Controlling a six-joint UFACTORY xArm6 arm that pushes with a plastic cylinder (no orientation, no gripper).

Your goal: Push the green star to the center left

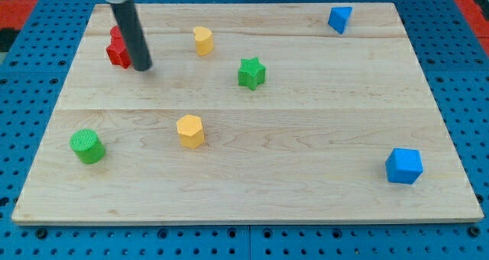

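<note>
Green star (pixel 251 73) upright on the surface (pixel 306 183), above centre, slightly toward the view's right. No long axis; points radiating evenly. My tip (pixel 142 66) well apart to the view's left, just beside the red block (pixel 118 50). No hand fitted, hence nothing to open or close. Wrong side for a leftward push; likely needs circling to the star's right.

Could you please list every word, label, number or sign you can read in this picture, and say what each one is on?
None: no readable text appears anywhere in the view.
The wooden board shows only bare grain.
The green star, the red block, and the other coloured blocks are plain, with no markings.
My tip, beside the red block, carries no label either.
</note>
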